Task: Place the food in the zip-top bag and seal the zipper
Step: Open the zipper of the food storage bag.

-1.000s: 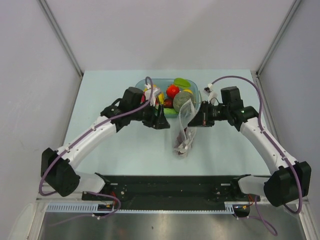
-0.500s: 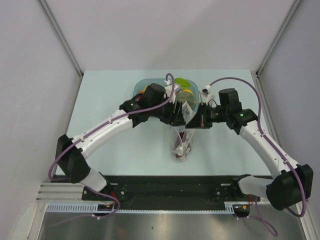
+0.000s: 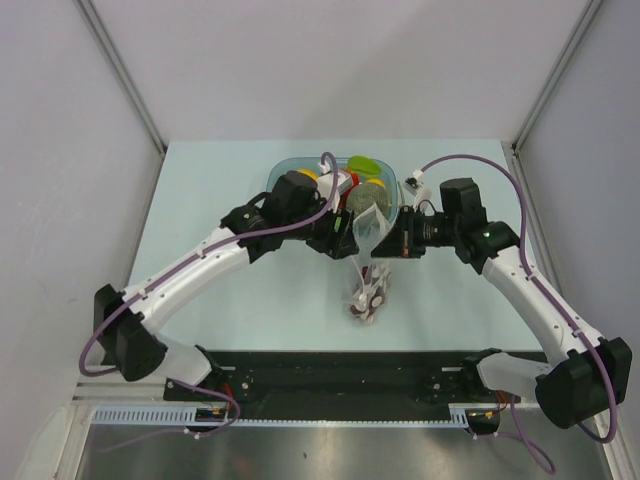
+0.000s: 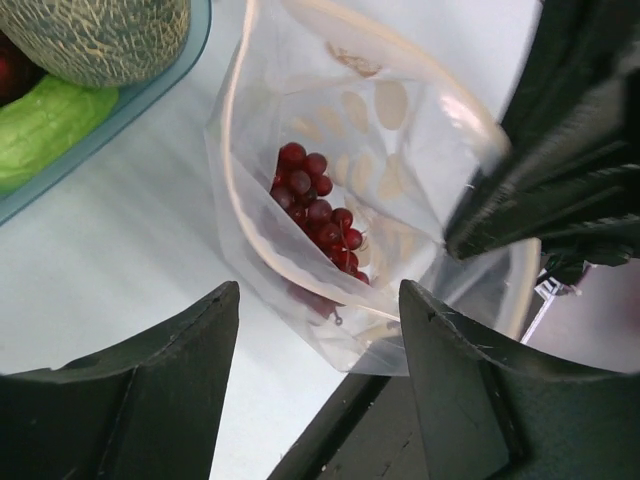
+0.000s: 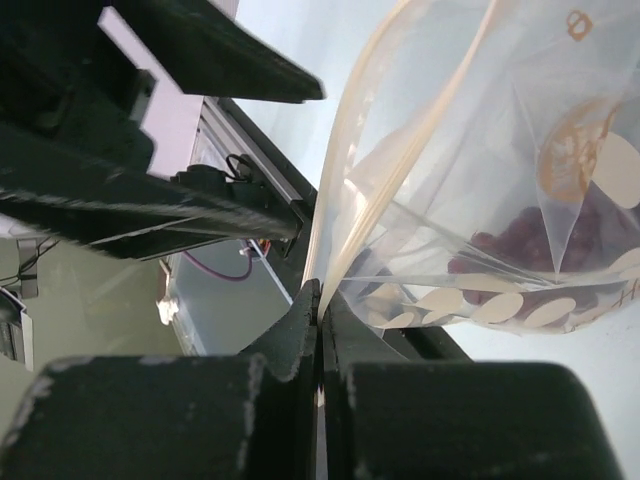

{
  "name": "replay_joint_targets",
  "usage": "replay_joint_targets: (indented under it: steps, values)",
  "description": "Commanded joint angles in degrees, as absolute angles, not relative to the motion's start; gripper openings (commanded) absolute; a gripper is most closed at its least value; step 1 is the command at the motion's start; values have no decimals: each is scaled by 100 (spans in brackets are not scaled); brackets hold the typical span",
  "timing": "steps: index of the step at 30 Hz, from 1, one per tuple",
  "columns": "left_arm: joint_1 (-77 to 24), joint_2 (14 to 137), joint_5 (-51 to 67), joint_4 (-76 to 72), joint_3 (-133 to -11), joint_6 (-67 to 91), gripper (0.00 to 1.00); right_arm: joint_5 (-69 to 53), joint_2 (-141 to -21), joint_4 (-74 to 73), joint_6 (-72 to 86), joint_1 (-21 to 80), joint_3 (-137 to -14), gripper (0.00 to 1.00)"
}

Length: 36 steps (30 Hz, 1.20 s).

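The zip-top bag (image 3: pixel 367 268) hangs with its mouth wide open. My right gripper (image 5: pixel 320 292) is shut on the bag's mouth edge, pinching the pale zipper (image 5: pixel 372 170) strip. The dark red grapes (image 4: pixel 315 205) lie at the bottom of the bag (image 4: pixel 400 120). My left gripper (image 4: pixel 318 295) is open and holds nothing. It hovers just left of and above the bag's mouth, close to the right gripper (image 3: pixel 388 245). The grey-green bumpy ball (image 3: pixel 372 193) sits in the blue bowl (image 3: pixel 285 165), right behind the bag; the left wrist view shows this ball (image 4: pixel 100 35) at its top left corner.
The bowl also holds a light green piece (image 4: pixel 45 120), a red fruit (image 3: pixel 345 179) and a yellow piece (image 3: pixel 308 175). Both arms crowd the table's middle in front of the bowl. A black rail (image 3: pixel 340 375) runs along the near edge.
My left arm swung right from the bowl to over the bag's mouth, then drew back a little to the left. The right gripper kept its hold and the bag shifted slightly.
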State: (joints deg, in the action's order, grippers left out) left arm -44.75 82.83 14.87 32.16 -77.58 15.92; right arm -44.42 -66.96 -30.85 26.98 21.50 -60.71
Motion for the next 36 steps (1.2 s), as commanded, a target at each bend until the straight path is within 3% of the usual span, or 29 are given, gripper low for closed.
replay_joint_targets:
  steps: [1,12,14,18,19,21,24,29,34,36]
  values:
    - [-4491,7682,1592,2926,-7725,1205,70,-4482,-6636,-2672,2795,2180,-6091,0]
    - [-4350,8559,1934,3305,-7752,1626,72,-4438,-6671,-2470,2936,2250,-6064,0]
    - [-4316,8683,1995,3340,-7804,1722,69,-4438,-6653,-2496,2901,2241,-6073,0]
    - [-4096,8833,2268,3374,-7840,1749,31,-4351,-6583,-3143,2454,2110,-6266,0]
    - [-4026,8790,2215,3410,-7814,1697,13,-4290,-6583,-3381,2278,1866,-6336,0]
    - [-3806,8710,1996,3584,-7708,1337,0,-4219,-6627,-4161,1584,1522,-6565,0]
    - [-3648,8500,1601,3630,-7498,687,0,-3537,-6872,-5315,433,793,-7039,0]
    - [-4007,8569,1775,3489,-7566,264,0,-3480,-7093,-6283,-359,-252,-7356,0]
    - [-4631,9105,2013,3033,-8225,255,1,-3472,-6777,-6433,-544,-422,-7391,0]
    - [-4667,9421,2074,2770,-8402,334,9,-3245,-6662,-6565,-702,-501,-7522,0]
